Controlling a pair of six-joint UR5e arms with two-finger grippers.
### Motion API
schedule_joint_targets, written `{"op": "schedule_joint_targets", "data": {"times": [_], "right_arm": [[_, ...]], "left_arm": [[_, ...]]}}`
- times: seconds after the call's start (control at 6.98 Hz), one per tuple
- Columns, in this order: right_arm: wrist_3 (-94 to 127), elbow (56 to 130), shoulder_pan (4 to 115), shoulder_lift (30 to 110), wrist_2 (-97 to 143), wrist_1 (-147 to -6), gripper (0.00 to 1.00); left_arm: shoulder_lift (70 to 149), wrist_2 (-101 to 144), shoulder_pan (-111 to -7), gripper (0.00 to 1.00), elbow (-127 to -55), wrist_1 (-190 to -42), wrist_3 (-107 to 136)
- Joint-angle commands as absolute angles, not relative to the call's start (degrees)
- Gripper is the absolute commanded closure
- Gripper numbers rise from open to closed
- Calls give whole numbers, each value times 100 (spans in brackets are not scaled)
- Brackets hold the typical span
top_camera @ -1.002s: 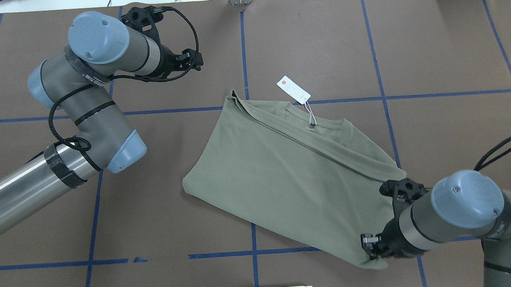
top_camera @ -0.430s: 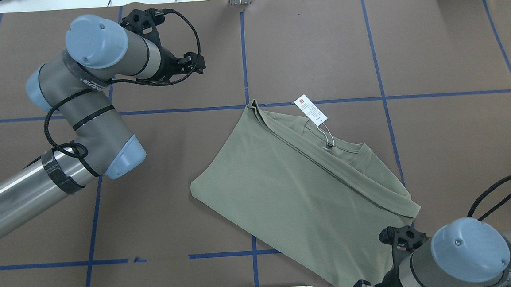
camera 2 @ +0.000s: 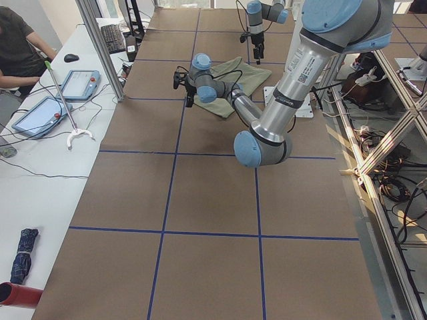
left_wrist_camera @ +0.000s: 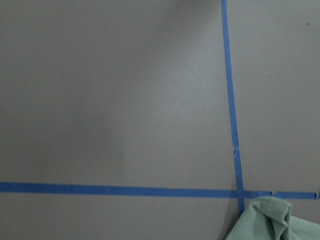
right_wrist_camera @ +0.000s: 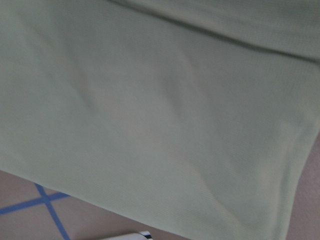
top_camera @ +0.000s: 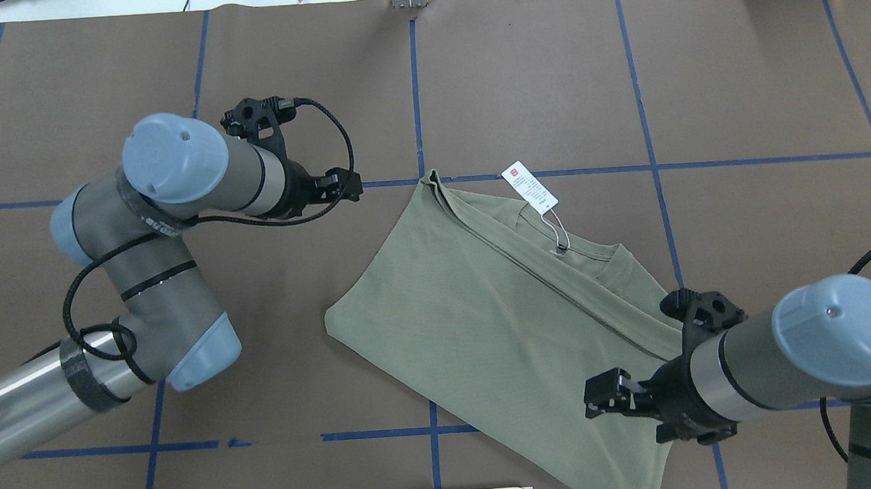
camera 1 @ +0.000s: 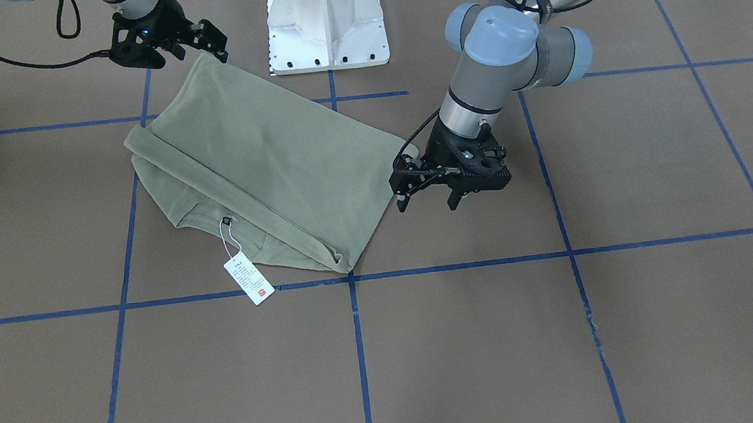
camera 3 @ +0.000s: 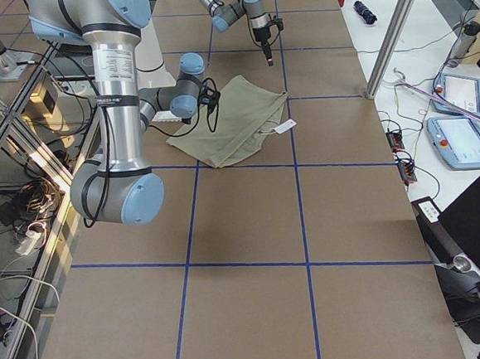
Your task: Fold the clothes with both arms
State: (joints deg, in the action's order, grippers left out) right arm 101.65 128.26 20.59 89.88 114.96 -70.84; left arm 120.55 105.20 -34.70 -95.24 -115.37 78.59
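Shirt: the shirt [top_camera: 501, 324] lies flat in the middle of the table [top_camera: 736, 90], set on a slant. A folded layer covers most of it, and the neckline and hang tag [top_camera: 529, 186] show along the far long edge.
Left gripper: the left gripper [camera 1: 428, 201] has its jaws wide apart with nothing between them. It is low over bare table just beside the shirt's left short end. Its wrist camera sees only one green corner [left_wrist_camera: 265, 220] at a tape crossing.
Right gripper: the right gripper [camera 1: 210, 40] hovers over the shirt's other short end, near the base [camera 1: 325, 18]. Its jaws appear parted and no cloth is seen in them. Its wrist camera is filled with green knit.
Step in hand: this is likely the start of the next fold, with each gripper taking a grasp at its own end.
Grasp: each gripper should pinch at a corner and catch every layer, since a hold on the top layer alone would peel the fold open.
Timing: both grippers should close before either lifts.
Carry: the cloth should be raised only enough to clear what lies beneath. The two grippers should move in step, so the new crease runs straight across.
Tag: the hang tag is loose on its string and may get trapped inside or dragged along.
Risk: the slanted lie makes the two reaches unequal, and a pull from one side would swing the shirt round.
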Motion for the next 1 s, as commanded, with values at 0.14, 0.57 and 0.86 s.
{"op": "schedule_joint_targets", "data": {"times": [0.14, 0.57, 0.86], "right_arm": [[10143, 12762, 2698, 8649, 11461, -7084, 0], [10151, 12771, 2716, 8596, 11461, -7084, 0], [10169, 12779, 2760, 8517, 11470, -7084, 0]], "left_arm": [[11865, 10180, -2437, 8, -9984, -10671, 9601], [11883, 9976, -2206, 17, -9888, -10459, 9809], [11883, 9888, -2311, 75, -9949, -10450, 9800]]}}
